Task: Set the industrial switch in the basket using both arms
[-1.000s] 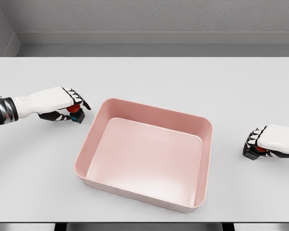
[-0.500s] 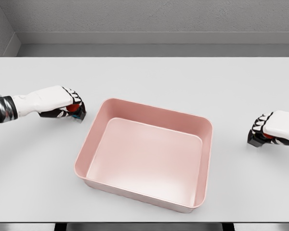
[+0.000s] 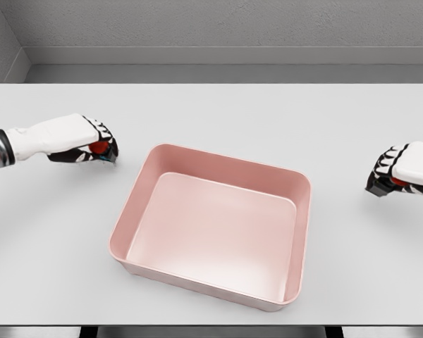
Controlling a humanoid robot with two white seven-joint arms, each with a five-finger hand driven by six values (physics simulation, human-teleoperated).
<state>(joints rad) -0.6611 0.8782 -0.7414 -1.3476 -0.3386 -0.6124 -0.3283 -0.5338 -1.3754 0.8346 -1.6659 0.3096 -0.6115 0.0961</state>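
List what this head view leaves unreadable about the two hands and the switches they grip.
- Left switch: only a red patch shows; the left hand wraps over the rest.
- Right switch: mostly covered by the right hand; its shape cannot be told.
- Right arm: cut off by the picture's right edge.
- Basket: near wall's inner face hidden by its rim.

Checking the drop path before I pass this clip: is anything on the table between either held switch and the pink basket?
Nothing visible. The left hand grips a red-topped switch left of the basket; the right hand grips another switch to its right. Only bare table lies between them, and the basket is empty.
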